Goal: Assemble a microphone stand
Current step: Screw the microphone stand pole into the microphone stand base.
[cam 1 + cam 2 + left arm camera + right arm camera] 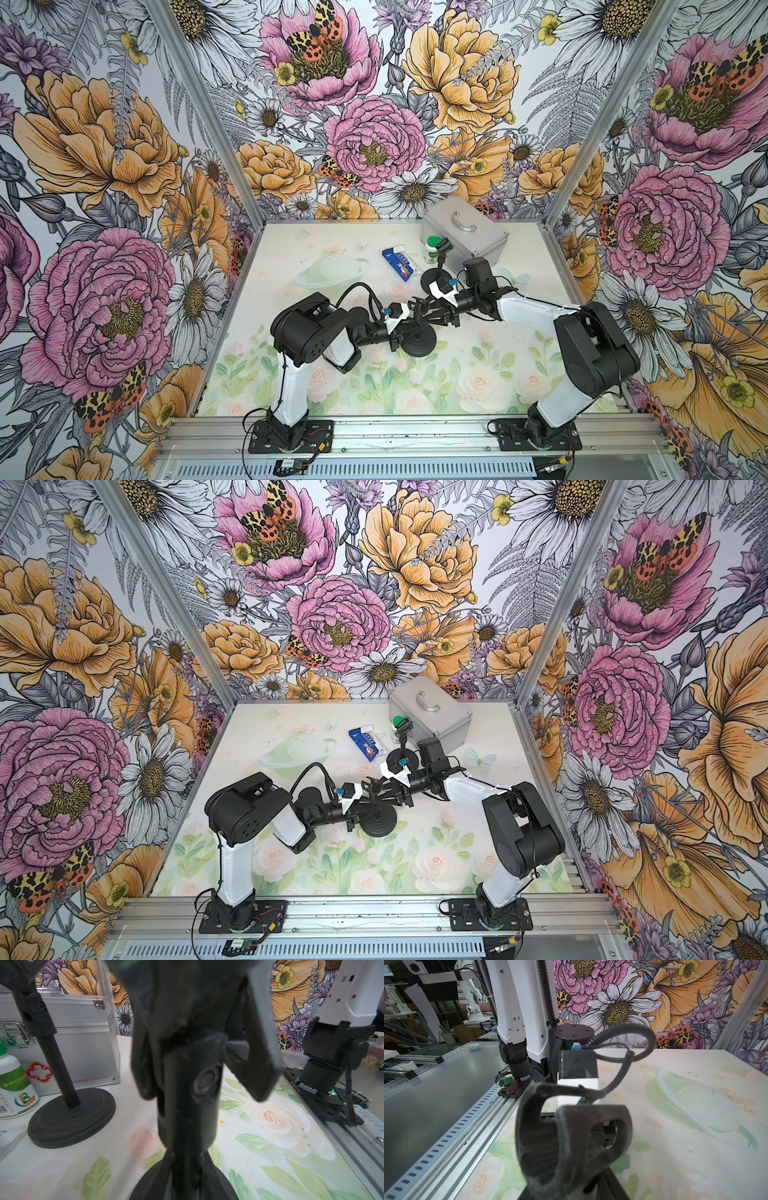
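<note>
Rose-print tabletop point(478, 374), microphone stand point(419, 343) upright on it, floral-papered walls point(104, 166)

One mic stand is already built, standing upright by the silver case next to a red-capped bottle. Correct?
No. The bottle has a green cap, not red, as both top views show. The rest holds: the built mic stand is upright by the silver case, next to that bottle.

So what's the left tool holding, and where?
Left tool grips the stand by its pole, below the neck joint.
</note>
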`<state>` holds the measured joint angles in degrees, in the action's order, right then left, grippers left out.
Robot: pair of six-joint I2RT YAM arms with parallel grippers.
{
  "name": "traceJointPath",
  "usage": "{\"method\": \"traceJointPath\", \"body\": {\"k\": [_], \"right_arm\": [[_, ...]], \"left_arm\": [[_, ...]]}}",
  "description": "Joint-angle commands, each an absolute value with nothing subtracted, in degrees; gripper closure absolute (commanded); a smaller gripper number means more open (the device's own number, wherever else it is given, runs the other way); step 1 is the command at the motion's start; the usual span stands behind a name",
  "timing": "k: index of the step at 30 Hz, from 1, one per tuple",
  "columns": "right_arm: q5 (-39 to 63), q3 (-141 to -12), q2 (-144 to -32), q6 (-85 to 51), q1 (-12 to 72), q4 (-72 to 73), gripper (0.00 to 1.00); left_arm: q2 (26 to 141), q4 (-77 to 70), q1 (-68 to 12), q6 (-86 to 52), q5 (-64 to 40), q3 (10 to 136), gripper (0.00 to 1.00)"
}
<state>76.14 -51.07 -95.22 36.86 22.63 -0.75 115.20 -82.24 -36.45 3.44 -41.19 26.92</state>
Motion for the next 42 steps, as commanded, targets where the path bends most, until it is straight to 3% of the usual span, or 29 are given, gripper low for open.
{"method": "traceJointPath", "body": {"k": [1,10,14,17,20,23,28,31,36,37,39,42], "right_arm": [[80.7,-53.1,-97.6,40.5,23.3,-5.3,0.66],[72.2,-51.7,-98.6,43.0,23.4,-5.3,1.0],[60.8,-45.9,-94.0,38.6,26.3,0.4,1.0],[47.2,-32.8,-89.5,21.1,28.0,29.1,1.0],[28.8,-23.8,-87.0,8.7,29.3,46.8,1.0],[10.6,-18.5,-86.3,3.1,35.5,55.7,1.0],[-24.1,-17.6,-91.2,-5.7,53.1,65.2,1.0],[-34.5,-19.8,-94.5,-7.4,59.8,66.8,1.0],[-30.5,-20.0,-95.4,-5.1,61.7,68.5,1.0],[-28.7,-19.4,-94.4,-4.0,61.3,68.5,0.94],[-20.2,-17.8,-92.1,-0.7,59.2,66.9,0.65],[9.6,-18.1,-86.7,2.5,50.8,56.6,0.53]], "left_arm": [[115.3,-80.9,-35.3,4.9,-38.8,26.2,0.8],[115.6,-80.9,-35.1,4.6,-38.8,26.4,0.79],[115.6,-80.9,-35.1,4.4,-38.6,26.4,0.79],[115.4,-80.9,-34.9,3.9,-38.5,26.5,0.77],[115.0,-80.9,-34.9,3.8,-38.3,26.3,0.77],[114.6,-80.9,-35.0,3.6,-38.2,26.2,0.76],[114.4,-80.9,-35.0,3.6,-38.4,26.3,0.74],[114.0,-80.9,-35.1,3.7,-38.3,26.1,0.74],[114.0,-80.9,-35.4,4.5,-37.9,25.9,0.78],[113.8,-80.9,-35.4,4.7,-37.5,25.7,0.8],[113.6,-80.9,-35.3,5.3,-37.2,25.3,0.81],[114.0,-80.9,-35.1,5.4,-37.4,25.4,0.82]]}}
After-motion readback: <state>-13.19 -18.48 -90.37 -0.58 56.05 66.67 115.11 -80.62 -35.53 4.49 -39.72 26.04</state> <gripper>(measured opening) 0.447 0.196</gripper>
